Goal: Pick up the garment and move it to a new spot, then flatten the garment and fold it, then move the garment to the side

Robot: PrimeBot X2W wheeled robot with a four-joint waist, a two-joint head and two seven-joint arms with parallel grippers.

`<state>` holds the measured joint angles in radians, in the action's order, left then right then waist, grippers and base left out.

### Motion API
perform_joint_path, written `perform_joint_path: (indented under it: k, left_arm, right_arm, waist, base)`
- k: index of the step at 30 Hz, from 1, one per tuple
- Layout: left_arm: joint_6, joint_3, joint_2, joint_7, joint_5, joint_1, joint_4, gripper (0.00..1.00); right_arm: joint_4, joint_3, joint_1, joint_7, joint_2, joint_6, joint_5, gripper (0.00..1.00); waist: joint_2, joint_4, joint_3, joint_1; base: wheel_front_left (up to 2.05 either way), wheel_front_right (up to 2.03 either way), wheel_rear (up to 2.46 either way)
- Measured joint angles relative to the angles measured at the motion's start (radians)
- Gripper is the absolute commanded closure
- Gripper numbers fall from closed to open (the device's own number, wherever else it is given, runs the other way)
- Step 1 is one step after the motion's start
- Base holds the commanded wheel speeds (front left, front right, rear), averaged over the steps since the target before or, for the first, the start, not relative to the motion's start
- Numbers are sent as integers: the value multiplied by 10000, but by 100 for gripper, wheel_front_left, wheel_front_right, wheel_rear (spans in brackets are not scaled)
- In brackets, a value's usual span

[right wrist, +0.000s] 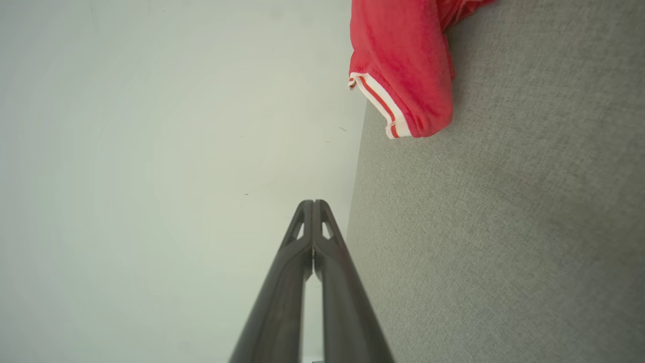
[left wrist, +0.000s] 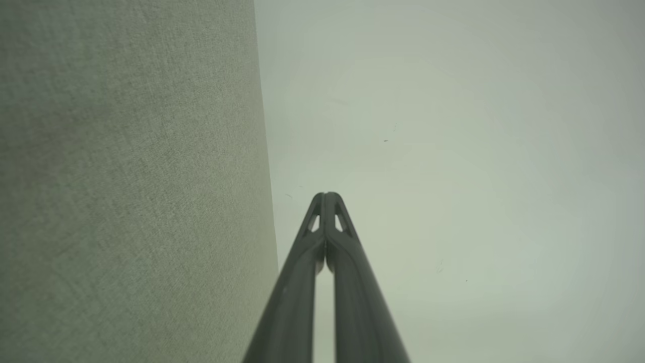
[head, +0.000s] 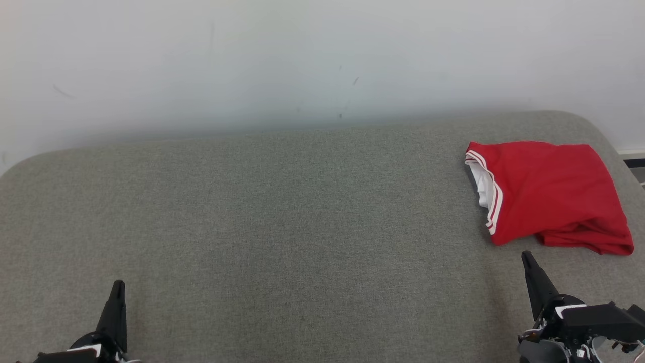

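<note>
A red garment (head: 552,194) with a white, red-striped band lies folded into a compact bundle at the far right of the grey fabric surface (head: 282,227). Its banded edge also appears in the right wrist view (right wrist: 403,65), up and to the right of the fingers. My right gripper (head: 526,257) is shut and empty, low at the right, a short way in front of the garment and apart from it. At the lower left my left gripper (head: 119,285) is shut and empty too, far from the garment. Both wrist views show the fingers (left wrist: 326,201) (right wrist: 313,209) pressed together.
A pale wall (head: 302,60) rises behind the grey surface. The surface rounds off at its back corners, and a strip of floor (head: 636,169) shows past the right edge.
</note>
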<state>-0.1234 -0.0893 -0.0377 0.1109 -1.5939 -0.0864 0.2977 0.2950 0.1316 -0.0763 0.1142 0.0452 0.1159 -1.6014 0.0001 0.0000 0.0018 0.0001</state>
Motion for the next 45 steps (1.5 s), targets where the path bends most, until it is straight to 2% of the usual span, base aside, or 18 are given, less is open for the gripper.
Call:
perform_joint_path:
  k: [45]
  left_arm:
    - [0, 0, 2, 0, 0, 0, 12, 100]
  right_arm:
    - [8, 0, -2, 0, 0, 44, 0, 100]
  waist:
    - [0, 0, -1, -1]
  base:
    - [0, 0, 0]
